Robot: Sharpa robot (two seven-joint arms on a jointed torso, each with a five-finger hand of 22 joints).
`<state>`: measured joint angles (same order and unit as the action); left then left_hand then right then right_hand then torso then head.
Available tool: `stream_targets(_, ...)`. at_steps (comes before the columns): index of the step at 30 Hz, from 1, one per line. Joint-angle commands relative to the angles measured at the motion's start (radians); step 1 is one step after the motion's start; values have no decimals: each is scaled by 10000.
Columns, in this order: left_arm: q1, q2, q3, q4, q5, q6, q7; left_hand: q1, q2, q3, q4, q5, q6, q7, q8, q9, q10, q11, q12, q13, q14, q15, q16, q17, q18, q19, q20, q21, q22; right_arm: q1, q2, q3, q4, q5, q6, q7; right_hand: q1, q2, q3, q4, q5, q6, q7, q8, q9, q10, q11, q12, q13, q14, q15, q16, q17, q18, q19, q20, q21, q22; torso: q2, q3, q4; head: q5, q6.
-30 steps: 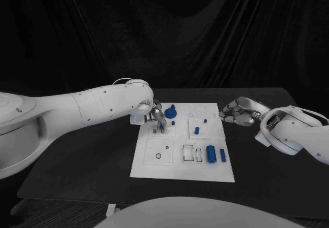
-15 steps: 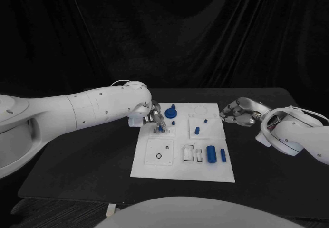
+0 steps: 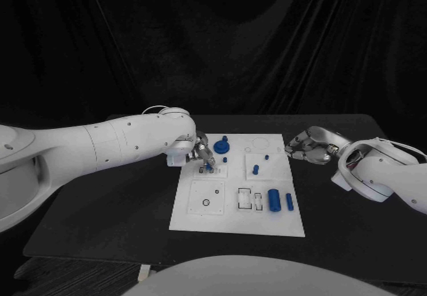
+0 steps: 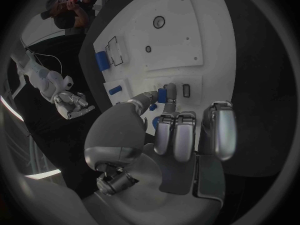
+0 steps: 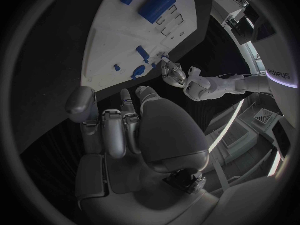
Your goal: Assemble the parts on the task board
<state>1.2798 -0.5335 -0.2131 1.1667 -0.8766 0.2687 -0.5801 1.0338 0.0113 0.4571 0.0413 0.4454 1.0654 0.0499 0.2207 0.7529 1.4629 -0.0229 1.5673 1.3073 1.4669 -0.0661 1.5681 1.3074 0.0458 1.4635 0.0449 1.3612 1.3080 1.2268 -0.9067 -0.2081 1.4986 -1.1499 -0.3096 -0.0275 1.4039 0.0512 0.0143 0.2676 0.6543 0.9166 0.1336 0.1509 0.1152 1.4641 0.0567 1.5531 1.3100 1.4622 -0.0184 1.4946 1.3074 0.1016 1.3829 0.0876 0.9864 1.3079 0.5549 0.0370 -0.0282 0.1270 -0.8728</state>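
Note:
The white task board (image 3: 239, 213) lies in the middle of the black table. My left hand (image 3: 194, 152) hovers over the board's far left part and pinches a small blue part (image 4: 162, 95) between thumb and finger, just above a square recess (image 4: 186, 89). A round blue part (image 3: 221, 147), a short blue peg (image 3: 255, 168), a thick blue cylinder (image 3: 275, 200) and a thin blue bar (image 3: 289, 200) sit on the board. My right hand (image 3: 307, 148) hangs off the board's far right edge, fingers curled in, holding nothing.
Bare black table surrounds the board on all sides. A square plate with a small ring hole (image 3: 207, 201) and two rectangular slots (image 3: 249, 199) occupy the board's near half. The table's edge (image 3: 107, 253) runs close in front.
My left hand has barely moved over the board's far left with the small blue part still pinched. The right hand has stayed put.

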Motion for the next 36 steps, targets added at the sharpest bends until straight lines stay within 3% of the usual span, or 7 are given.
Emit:
stream_targets(1,-22,29,8,-40,533,-101,-12,-93,66,528,-448,30,40,-38,16,15,1034,-46,-31,2590,1039,-87,27,2634,34,-11,-67,-64,1976,-25,-5,6,-6,-46,55,-162,123,15,61,-22,53,59,21,-1,-14,736,-34,-40,2249,755,-3,-36,1662,102,-84,-14,-29,1131,2,3,-7,18,2)
stream_targets(20,-47,71,7,-175,680,-85,-22,-177,110,581,-458,78,4,-27,-14,23,1053,-37,-4,2608,1039,-85,27,2634,31,-3,-67,-57,1978,-26,1,6,10,-46,25,-162,123,15,61,-22,53,59,21,-1,-14,736,-34,-40,2249,755,-3,-36,1662,102,-84,-14,-29,1131,10,0,-3,-19,2)
stream_targets(36,-215,203,6,-421,678,-3,1,-200,123,585,-451,78,16,-29,-9,28,1065,-37,15,2621,1039,-84,27,2634,29,1,-67,-50,1980,-29,-2,6,15,-46,24,-158,123,15,61,-22,53,59,21,-1,-14,736,-34,-40,2249,755,-3,-36,1662,102,-84,-14,-29,1131,4,-1,-1,-43,2)
